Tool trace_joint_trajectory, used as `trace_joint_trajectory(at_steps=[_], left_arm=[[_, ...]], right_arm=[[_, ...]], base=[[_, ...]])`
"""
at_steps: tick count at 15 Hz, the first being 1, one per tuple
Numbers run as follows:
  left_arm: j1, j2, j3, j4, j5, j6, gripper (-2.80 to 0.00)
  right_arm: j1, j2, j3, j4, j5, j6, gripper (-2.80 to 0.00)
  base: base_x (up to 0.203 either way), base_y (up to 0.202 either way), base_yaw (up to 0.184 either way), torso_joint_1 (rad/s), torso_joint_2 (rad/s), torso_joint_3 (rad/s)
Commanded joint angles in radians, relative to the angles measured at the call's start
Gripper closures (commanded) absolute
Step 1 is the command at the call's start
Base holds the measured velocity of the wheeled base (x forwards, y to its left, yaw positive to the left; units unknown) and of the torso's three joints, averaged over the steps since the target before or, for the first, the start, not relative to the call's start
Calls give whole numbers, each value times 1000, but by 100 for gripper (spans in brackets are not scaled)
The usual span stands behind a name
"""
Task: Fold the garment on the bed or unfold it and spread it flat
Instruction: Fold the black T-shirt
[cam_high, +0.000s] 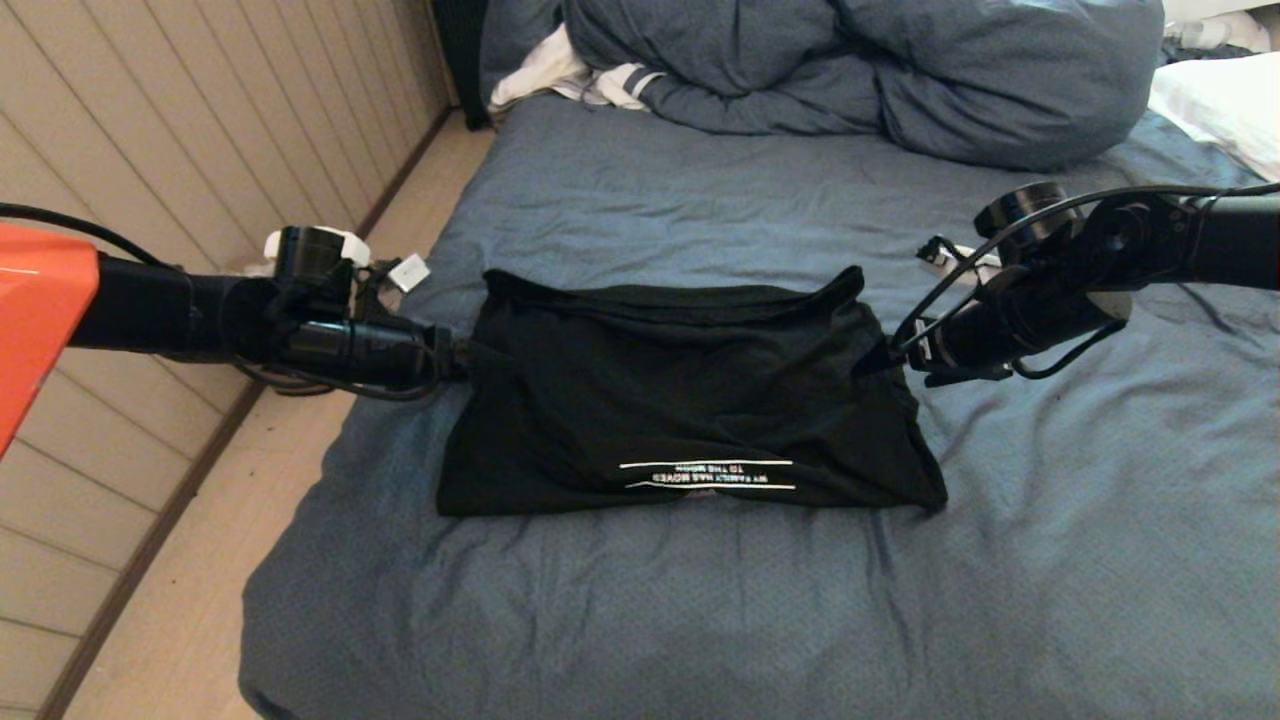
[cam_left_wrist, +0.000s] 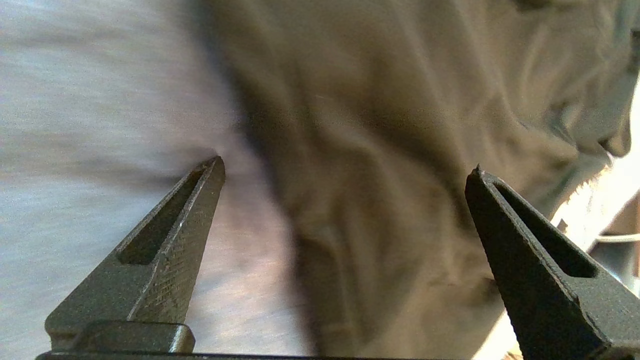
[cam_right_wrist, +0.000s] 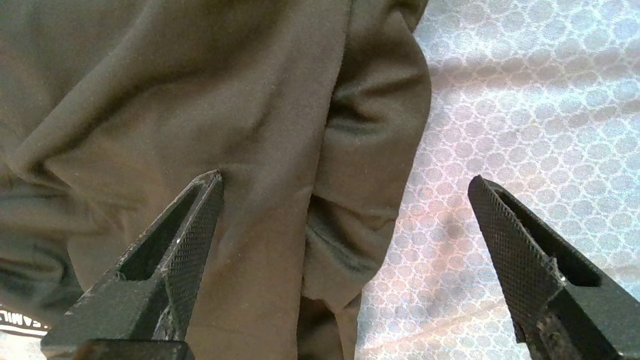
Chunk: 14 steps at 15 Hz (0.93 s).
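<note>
The black garment (cam_high: 680, 395) lies folded in a rough rectangle in the middle of the bed (cam_high: 700, 600), with white lettering along its near edge. At the garment's left edge is my left gripper (cam_high: 462, 355), open over that side of the garment (cam_left_wrist: 390, 165) with nothing between its jaws. My right gripper (cam_high: 872, 362) is at the right edge, open, its jaws straddling the border of the garment (cam_right_wrist: 250, 125) and the bed's patterned sheet (cam_right_wrist: 500, 100). Neither gripper holds cloth.
A bulky blue duvet (cam_high: 850, 70) is heaped at the head of the bed, with a white stripe-cuffed cloth (cam_high: 570, 75) beside it and a white pillow (cam_high: 1225, 105) at the far right. A panelled wall (cam_high: 200, 150) and a strip of floor (cam_high: 200, 600) run along the bed's left side.
</note>
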Motion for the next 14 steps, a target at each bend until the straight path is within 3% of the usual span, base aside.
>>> trace_joint_trajectory(at_steps=[1,5,6,14], left_arm=[[-14,5,7,1,-6,-1,-280],[-39,-1,24,0,-10,0,-280],[-39,-1,27,-4,-10,0,0],[-39,-2,36,-45,-12,-6,0]], right_arm=[[0,3,-2,4,2,0,-280],[-1,3,-6,4,2,0,-280],[-1,3,-6,4,2,2,-280],[2,16,-6,4,2,0,-280]], base=[[0,0,0,0,0,0],[0,0,0,0,0,0],[0,0,0,0,0,0],[0,0,0,0,0,0]])
